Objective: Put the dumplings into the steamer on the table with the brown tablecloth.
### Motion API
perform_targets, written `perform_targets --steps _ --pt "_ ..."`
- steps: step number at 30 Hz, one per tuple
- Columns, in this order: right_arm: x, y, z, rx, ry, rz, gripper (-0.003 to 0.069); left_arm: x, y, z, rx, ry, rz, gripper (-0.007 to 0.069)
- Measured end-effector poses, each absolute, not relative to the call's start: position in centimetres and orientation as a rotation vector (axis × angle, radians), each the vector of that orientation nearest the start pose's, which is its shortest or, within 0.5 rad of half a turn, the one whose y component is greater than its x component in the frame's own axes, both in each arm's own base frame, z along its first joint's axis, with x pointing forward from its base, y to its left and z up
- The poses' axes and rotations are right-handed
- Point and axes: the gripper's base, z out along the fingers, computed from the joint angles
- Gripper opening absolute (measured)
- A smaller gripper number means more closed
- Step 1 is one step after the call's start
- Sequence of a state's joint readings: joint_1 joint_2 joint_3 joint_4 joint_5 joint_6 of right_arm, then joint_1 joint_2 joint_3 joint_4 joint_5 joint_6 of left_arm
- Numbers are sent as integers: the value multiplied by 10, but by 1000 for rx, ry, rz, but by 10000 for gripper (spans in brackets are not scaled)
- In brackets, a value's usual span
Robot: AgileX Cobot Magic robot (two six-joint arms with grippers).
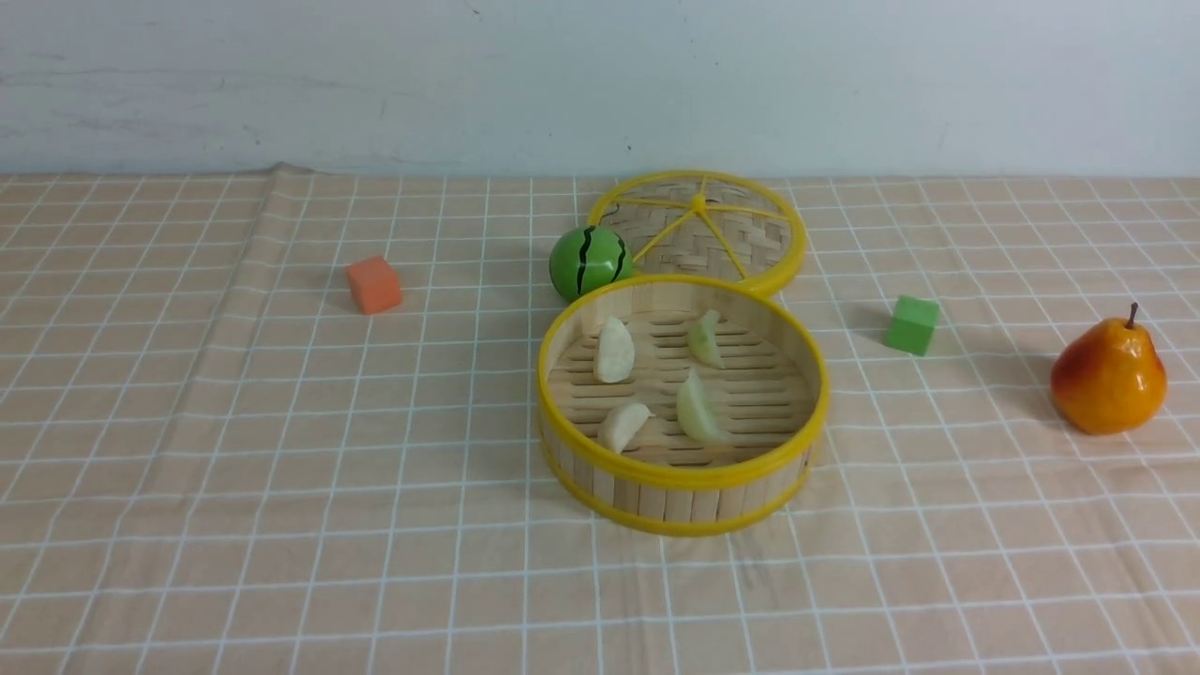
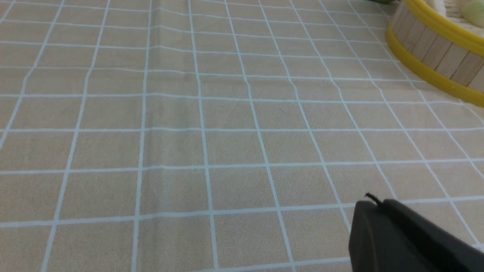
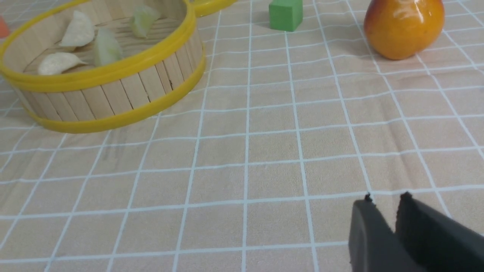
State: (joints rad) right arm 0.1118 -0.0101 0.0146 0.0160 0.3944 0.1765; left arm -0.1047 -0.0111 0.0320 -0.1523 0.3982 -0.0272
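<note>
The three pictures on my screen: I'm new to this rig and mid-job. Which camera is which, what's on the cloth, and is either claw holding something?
The wide picture looks forward from between the robot's two arms; neither arm shows in it. The other two come from cameras on each wrist, looking past the claw tips.

On the checked tablecloth stands a round bamboo steamer with all four dumplings inside: two white and two greenish. Behind it lie its woven lid and a toy watermelon ball. Also there: an orange cube, a green cube and a pear.

The left gripper is shut and empty. The right gripper shows a narrow gap, nothing between its tips.
</note>
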Motion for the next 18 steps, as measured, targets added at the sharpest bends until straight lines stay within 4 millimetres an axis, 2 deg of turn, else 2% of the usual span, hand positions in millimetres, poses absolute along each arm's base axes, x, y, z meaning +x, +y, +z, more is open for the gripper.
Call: perform_targets --steps 18 --pt "52 6 173 71 1887 214 136 51 -11 168 -20 1905 -241 -14"
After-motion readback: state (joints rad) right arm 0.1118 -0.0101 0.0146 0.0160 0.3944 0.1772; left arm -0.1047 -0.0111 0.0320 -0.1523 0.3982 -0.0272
